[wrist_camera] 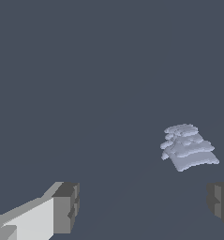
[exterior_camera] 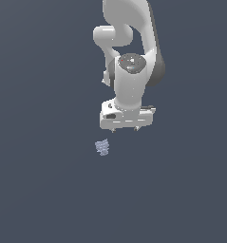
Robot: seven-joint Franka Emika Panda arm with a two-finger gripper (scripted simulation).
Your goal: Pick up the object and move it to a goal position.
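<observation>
A: Gripper [exterior_camera: 125,129], white and boxy, hangs at the end of a glossy white jointed robot arm [exterior_camera: 130,76] above a flat, dark slate-blue floor [exterior_camera: 39,190]. Where is the object relative to it?

B: The object [exterior_camera: 102,147], a tiny pale blue-grey lump with a ridged, jagged outline, lies on the floor near the gripper, apart from it. In the exterior view it sits below the gripper and toward the exterior view's left of it, with bare floor showing between the two.

A: And the claw itself?

B: Spread apart. The wrist view shows two grey-tipped fingers [wrist_camera: 65,207] standing well separated, with only dark floor between them. Nothing is held.

A: Is the lump between those fingers?

B: No. In the wrist view the object [wrist_camera: 187,148] rests beyond the fingertips, closer to the finger at the picture's edge [wrist_camera: 220,202] than to the other, and touches neither.

A: What does the lump look like up close?

B: A stack of overlapping, scalloped ridges, wider at one end and narrower at the other, pale against the floor.

A: The arm's posture?

B: Its upper links rise out of the exterior view's top edge, and the wrist points the gripper downward.
</observation>
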